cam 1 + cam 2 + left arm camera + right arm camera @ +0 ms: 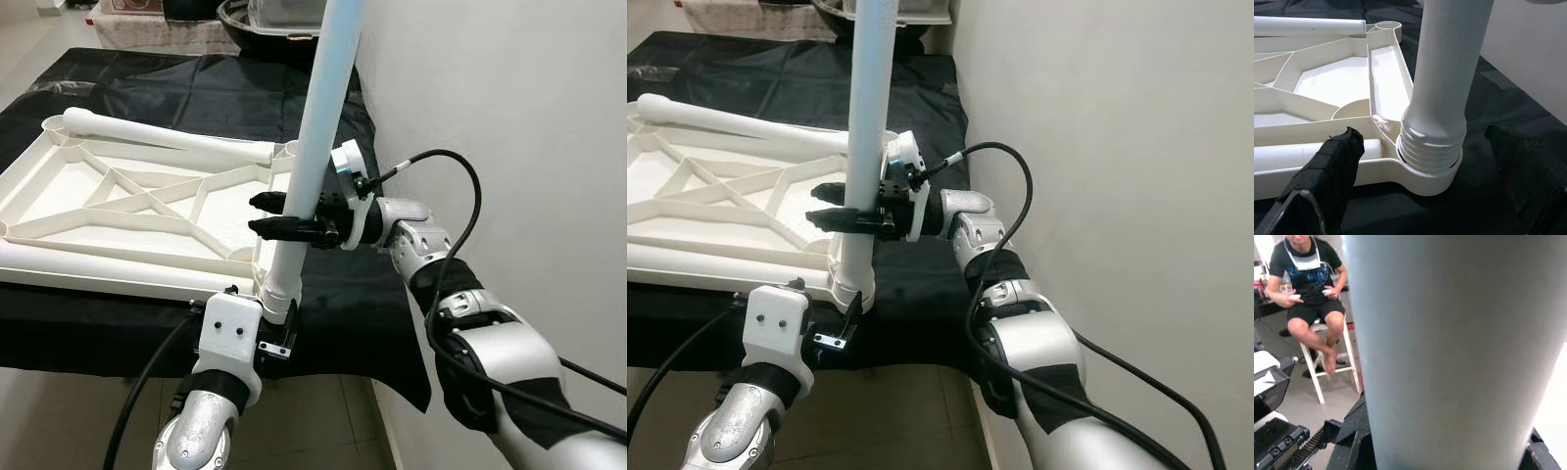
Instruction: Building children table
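A black plastic sheet covers the bench beside a plain white wall; a person sits on a white stool.

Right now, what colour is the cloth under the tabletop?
Black cloth, clearest in the left eye view.

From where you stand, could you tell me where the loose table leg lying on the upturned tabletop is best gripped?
Grip the lying leg at mid-length, coming from above with fingers across its round shaft. It rests along the far rim of the tabletop, with its top side exposed.
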